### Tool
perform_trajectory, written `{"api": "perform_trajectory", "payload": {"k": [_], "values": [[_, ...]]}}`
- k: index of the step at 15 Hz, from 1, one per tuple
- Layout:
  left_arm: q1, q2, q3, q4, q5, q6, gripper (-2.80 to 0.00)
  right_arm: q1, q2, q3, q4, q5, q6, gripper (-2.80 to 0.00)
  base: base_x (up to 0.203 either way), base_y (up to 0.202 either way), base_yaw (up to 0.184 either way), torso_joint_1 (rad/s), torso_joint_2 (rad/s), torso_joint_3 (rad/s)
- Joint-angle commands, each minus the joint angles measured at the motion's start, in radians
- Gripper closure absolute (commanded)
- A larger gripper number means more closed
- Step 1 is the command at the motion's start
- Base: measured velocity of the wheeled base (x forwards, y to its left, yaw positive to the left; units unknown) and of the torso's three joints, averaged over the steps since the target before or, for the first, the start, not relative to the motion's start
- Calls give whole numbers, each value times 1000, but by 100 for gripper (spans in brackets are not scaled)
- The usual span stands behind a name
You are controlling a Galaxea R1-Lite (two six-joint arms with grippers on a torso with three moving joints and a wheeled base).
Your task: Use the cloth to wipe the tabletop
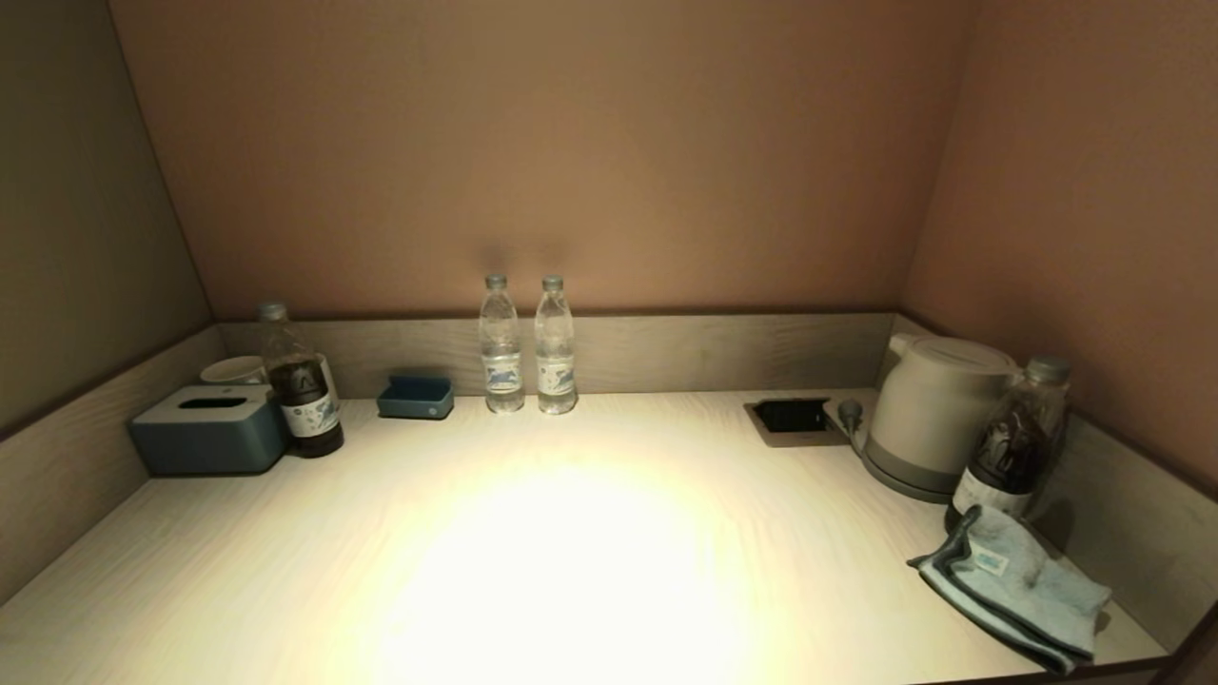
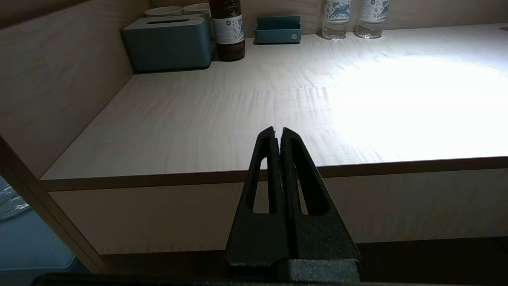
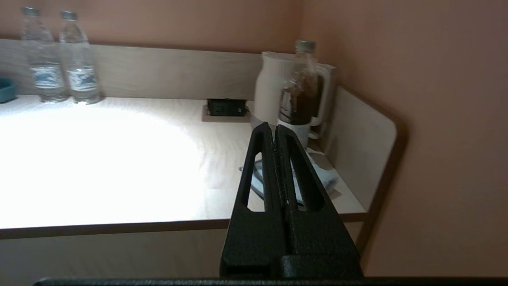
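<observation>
The light-blue cloth (image 1: 1013,585) with teal edging and a small white label lies folded at the near right corner of the beige tabletop (image 1: 571,533). In the right wrist view the cloth (image 3: 323,176) lies past my right gripper (image 3: 274,128), which is shut and empty, held before the table's front edge. My left gripper (image 2: 277,130) is shut and empty, held before the front edge on the left side. Neither gripper shows in the head view.
A white kettle (image 1: 937,414) and a dark drink bottle (image 1: 1009,447) stand just behind the cloth. A dark socket recess (image 1: 792,416) lies by the kettle. Two water bottles (image 1: 526,347), a blue tray (image 1: 416,396), another dark bottle (image 1: 300,385), a tissue box (image 1: 207,433) and cups stand along the back and left rim.
</observation>
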Motion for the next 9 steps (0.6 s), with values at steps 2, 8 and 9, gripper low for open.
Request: {"api": "perform_trajectory", "payload": {"k": [2,8,9], "values": [[0,0,0,0,-1,0,0,0,-1,110,-139,59,-1,0,0,0,0,0,0,0],[0,0,0,0,-1,0,0,0,-1,206,-229,94,-2,0,0,0,0,0,0,0],[0,0,0,0,-1,0,0,0,-1,212,-229,107,-2,0,0,0,0,0,0,0]]}}
